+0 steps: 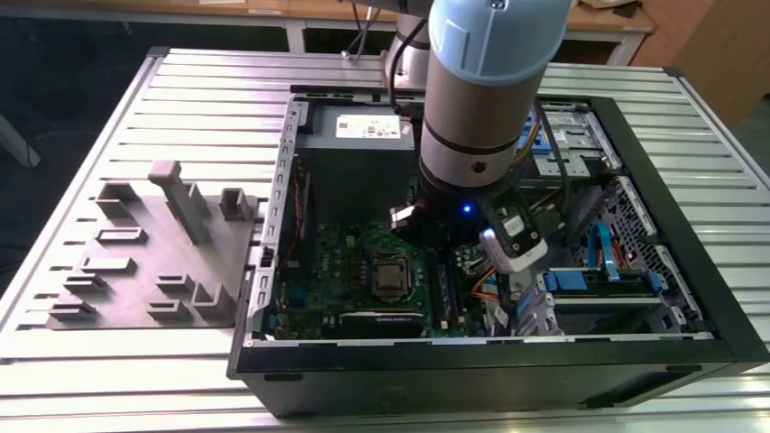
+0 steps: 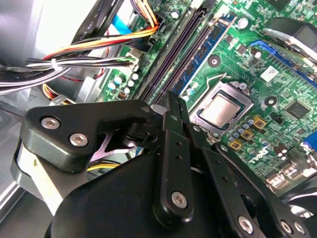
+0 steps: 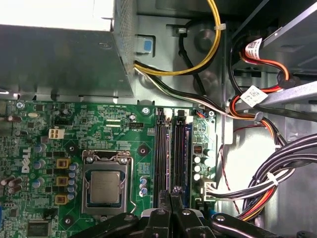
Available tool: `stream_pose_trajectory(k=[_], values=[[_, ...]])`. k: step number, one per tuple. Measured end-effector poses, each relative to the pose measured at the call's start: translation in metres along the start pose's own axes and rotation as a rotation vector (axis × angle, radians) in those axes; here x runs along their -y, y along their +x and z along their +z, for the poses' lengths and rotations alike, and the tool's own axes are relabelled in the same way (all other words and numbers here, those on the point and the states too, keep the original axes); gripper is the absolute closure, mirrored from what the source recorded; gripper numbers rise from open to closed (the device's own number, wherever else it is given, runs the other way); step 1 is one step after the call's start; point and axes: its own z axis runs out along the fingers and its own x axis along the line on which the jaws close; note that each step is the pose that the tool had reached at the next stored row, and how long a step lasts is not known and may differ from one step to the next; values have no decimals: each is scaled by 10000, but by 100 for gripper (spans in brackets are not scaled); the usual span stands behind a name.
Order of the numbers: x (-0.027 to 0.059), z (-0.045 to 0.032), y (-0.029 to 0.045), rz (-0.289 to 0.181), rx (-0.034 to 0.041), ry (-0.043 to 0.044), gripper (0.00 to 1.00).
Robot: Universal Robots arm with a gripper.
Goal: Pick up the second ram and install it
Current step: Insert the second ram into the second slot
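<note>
Grey arm [image 1: 481, 99] upright, gripper [image 3: 171, 197] low over the memory slots [image 3: 168, 148]

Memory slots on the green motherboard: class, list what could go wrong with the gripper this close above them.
The black metal gripper hangs over the long dark memory slots; off line, it might strike a slot wall or latch. The bundled black and white cables beside them might snag it.

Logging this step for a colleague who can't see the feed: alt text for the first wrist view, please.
The gripper, jaws shut, is over the end of the motherboard's memory slots, next to the bare processor. A grey power supply lies beyond the board, and cable bundles run past the slots, opposite the processor.
</note>
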Motion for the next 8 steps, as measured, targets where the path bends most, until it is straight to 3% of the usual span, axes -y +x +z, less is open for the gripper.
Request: stream_pose_trajectory(k=[8], values=[[-19,41,3,104,7,8,91]])
